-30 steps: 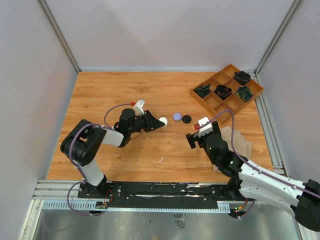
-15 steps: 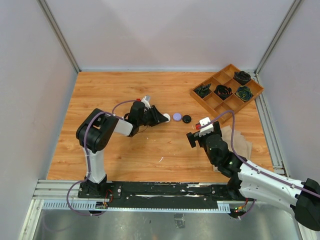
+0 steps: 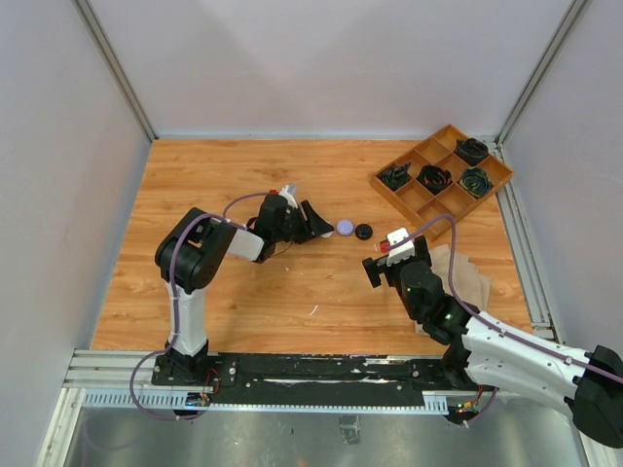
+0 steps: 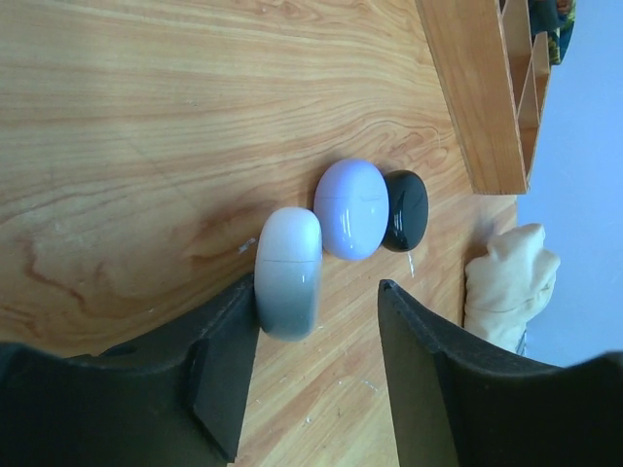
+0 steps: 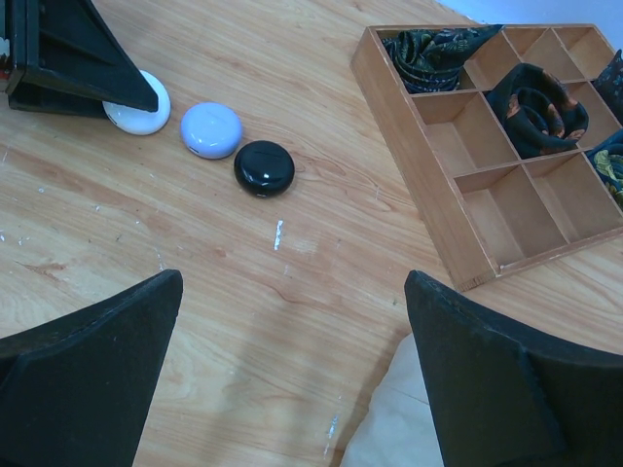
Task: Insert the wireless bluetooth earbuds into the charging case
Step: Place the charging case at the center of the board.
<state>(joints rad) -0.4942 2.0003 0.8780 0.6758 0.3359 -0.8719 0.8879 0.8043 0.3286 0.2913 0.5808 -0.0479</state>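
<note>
**Left to right.** Your left claw lies low on the table with its jaws parted. The white case touches one finger and stands apart from the other, so nothing is gripped. Just beside it sit the lavender case and the black case, close in a row at mid-table, all three lids shut. No earbuds show in any view, and whether they are inside cannot be told.

The step in hand looks like lining up the cases. Next you would likely need a lid opened, with one claw steadying the case.

Your right claw hovers wide open and empty, near a white sliver. Bare board surrounds the row; only the tray and the cloth crowd the right side.
</note>
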